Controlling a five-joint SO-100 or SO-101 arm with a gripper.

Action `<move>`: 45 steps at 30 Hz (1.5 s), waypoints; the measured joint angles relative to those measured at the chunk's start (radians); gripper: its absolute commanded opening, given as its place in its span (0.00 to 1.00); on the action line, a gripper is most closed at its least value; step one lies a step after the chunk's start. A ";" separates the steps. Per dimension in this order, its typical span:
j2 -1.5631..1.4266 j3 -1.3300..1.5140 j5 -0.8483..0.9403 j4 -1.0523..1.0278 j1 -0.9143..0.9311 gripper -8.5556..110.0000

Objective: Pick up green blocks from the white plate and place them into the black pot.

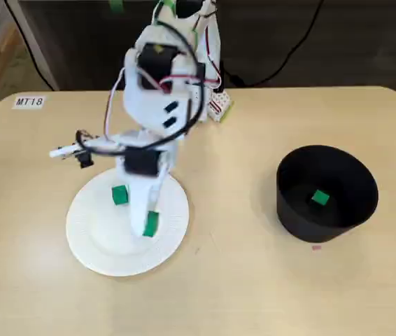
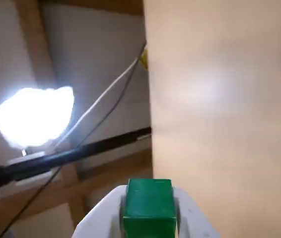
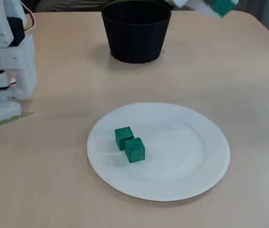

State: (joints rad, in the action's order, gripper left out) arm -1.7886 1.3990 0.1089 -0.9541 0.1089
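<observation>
My gripper (image 1: 149, 225) is shut on a green block (image 1: 151, 222) and, in a fixed view, hangs over the right part of the white plate (image 1: 107, 245). In the wrist view the same block (image 2: 149, 206) sits between the white jaws. Another fixed view shows the gripper (image 3: 220, 7) raised high at the top right with the block (image 3: 223, 5). Two more green blocks (image 3: 123, 137) (image 3: 134, 149) lie side by side on the plate (image 3: 182, 156). The black pot (image 1: 352, 210) stands to the right with one green block (image 1: 320, 198) inside it.
The arm's white base (image 3: 6, 61) stands at the table's left in a fixed view. A label reading MT18 (image 1: 29, 101) is stuck near the table's far left corner. Bare tabletop (image 1: 233, 210) lies between plate and pot. Cables run behind the table.
</observation>
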 measured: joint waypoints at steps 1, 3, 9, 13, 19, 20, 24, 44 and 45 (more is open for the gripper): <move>-0.035 0.000 -0.002 0.002 -0.020 0.05; -0.087 -0.017 -0.015 -0.017 -0.060 0.05; -0.147 -0.077 -0.038 -0.213 -0.265 0.05; -0.143 -0.077 -0.067 -0.244 -0.463 0.05; -0.051 -0.097 -0.069 -0.275 -0.652 0.05; -0.038 -0.114 -0.069 -0.287 -0.669 0.05; 0.054 -0.256 -0.037 -0.405 -0.719 0.05; 0.483 -0.572 0.083 -0.678 -0.798 0.05; 0.497 -0.575 0.083 -0.681 -0.801 0.05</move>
State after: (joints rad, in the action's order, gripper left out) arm -1.2916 0.8237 0.1917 -1.6352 -0.6918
